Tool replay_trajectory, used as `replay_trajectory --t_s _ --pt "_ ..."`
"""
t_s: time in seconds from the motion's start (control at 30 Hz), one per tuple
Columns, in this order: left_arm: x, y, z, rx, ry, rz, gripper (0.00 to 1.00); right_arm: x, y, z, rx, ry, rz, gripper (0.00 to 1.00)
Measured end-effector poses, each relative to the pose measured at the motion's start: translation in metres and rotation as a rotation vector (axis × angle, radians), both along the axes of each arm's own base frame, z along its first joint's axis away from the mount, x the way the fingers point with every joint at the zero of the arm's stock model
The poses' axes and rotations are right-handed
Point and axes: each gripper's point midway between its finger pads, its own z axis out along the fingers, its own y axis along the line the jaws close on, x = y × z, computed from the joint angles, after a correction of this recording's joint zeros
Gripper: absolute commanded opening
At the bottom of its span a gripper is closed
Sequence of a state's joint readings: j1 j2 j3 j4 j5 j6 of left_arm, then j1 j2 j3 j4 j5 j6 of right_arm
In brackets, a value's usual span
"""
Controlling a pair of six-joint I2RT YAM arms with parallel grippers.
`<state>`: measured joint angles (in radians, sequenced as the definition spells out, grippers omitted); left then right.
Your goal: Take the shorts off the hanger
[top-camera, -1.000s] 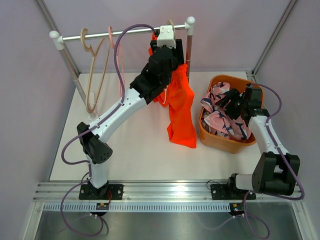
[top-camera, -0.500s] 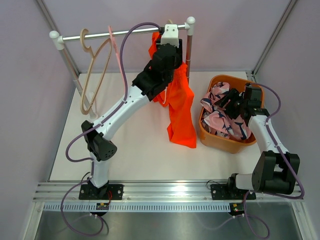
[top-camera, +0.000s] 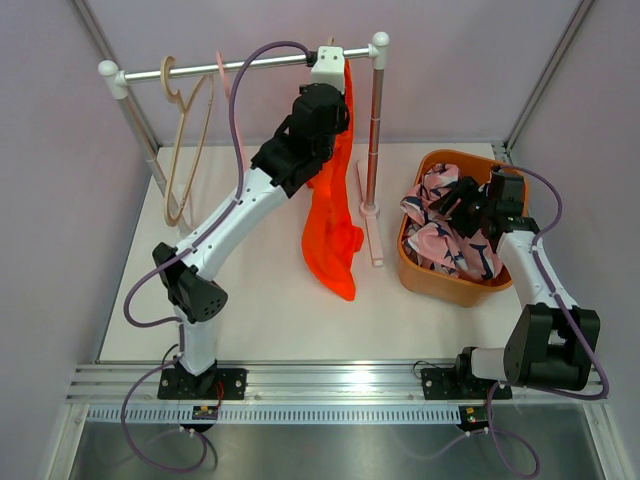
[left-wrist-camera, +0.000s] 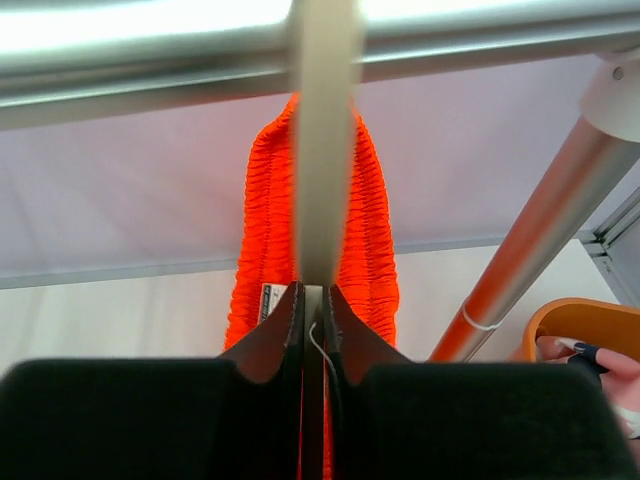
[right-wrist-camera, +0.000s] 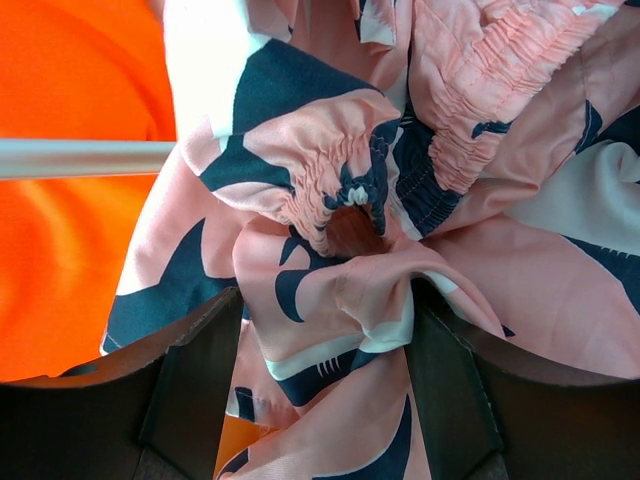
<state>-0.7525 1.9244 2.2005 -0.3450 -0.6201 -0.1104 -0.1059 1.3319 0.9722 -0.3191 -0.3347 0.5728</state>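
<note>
your left gripper [left-wrist-camera: 313, 300] is clamped on the hanger [left-wrist-camera: 323, 150] at the rail [left-wrist-camera: 150, 60] with the orange shorts [top-camera: 328, 240] hanging from it, your right gripper [right-wrist-camera: 325, 305] spread open over the pink shorts [right-wrist-camera: 330, 150] in the basket [top-camera: 440, 287]; next, swing the right over to pull the orange pair off.

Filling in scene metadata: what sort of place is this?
Most likely a lab robot cell, not a home: plain purple walls in a metal frame, left arm and right arm bolted to a slotted rail, a small clothes rail and orange basket as props.
</note>
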Motion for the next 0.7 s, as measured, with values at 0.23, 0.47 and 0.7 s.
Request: replay_trajectory --t_s 0.23,0.47,0.7 --pt "-0.007 0.001 0.001 0.055 0.014 -0.055 0.0 -0.001 0.0 0.004 -0.002 -0.012 0.0 0.72" --pt "-0.026 0.008 0.013 0.094 0.027 -0.121 0.0 -0.003 0.0 0.012 -0.006 -0.031 0.0 0.72" --pt "-0.059 0.027 0.05 0.08 -0.002 -0.176 0.0 -0.006 -0.001 0.032 -0.018 -0.077 -0.006 0.72"
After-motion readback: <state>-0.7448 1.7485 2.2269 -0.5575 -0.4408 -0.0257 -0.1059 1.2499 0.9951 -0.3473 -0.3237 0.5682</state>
